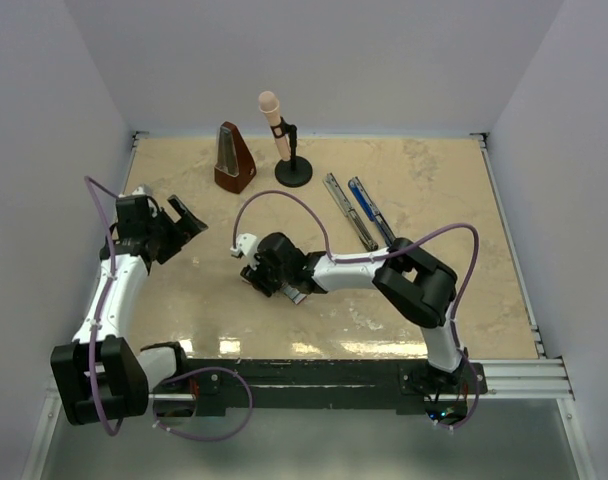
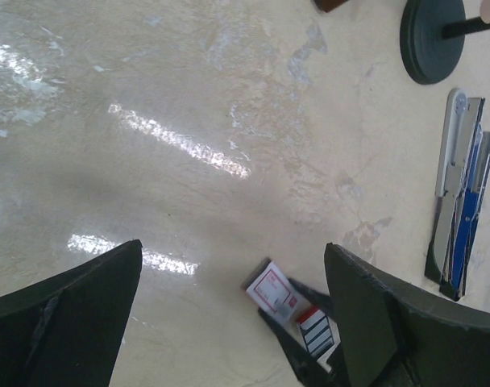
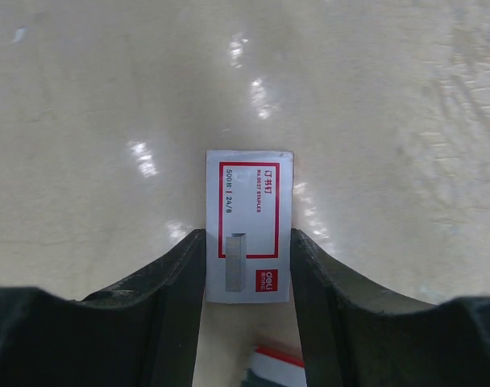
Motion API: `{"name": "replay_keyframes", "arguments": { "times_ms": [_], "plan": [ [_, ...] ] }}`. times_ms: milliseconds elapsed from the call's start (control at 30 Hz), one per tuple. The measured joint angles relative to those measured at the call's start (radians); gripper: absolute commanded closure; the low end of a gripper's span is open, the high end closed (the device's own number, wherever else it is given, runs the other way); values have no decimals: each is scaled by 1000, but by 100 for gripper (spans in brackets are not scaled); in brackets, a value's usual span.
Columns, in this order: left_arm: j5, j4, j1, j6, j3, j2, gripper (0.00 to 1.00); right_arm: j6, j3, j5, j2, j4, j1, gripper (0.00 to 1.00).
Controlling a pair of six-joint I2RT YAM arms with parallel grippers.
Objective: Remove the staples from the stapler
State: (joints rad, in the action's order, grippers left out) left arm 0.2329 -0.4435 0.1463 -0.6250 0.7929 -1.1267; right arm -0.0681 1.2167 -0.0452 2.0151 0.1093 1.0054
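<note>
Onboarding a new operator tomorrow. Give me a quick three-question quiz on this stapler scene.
1. Fill in: the stapler lies opened out into ___ long bars on the table.
2. True or false: the left gripper is open, with nothing between its fingers.
3. Multiple choice: what sits between the fingers of the right gripper?
A) the stapler
B) the small white box with a red label
C) nothing

Key: 1 two; 2 true; 3 B.
</note>
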Motion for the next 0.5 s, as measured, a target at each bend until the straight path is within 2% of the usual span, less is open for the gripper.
{"name": "replay_keyframes", "arguments": {
  "times_ms": [100, 200, 233, 333, 500],
  "plan": [
    [-2, 2, 22, -19, -5, -9, 2, 1, -42, -1, -22, 28, 45, 50],
    [3, 2, 27, -19, -24, -12, 4, 1, -70, 2, -40, 37, 77, 41],
    [10, 1, 28, -18, -30, -16, 4, 2, -79, 5, -46, 38, 87, 36],
    [35, -2, 28, -8, -40, -36, 5, 8, -98, 10, -68, 36, 101, 29],
    [76, 9, 28, -2, -70, -41, 9, 29, -121, 41, -160, 14, 100, 26]
  ]
}}
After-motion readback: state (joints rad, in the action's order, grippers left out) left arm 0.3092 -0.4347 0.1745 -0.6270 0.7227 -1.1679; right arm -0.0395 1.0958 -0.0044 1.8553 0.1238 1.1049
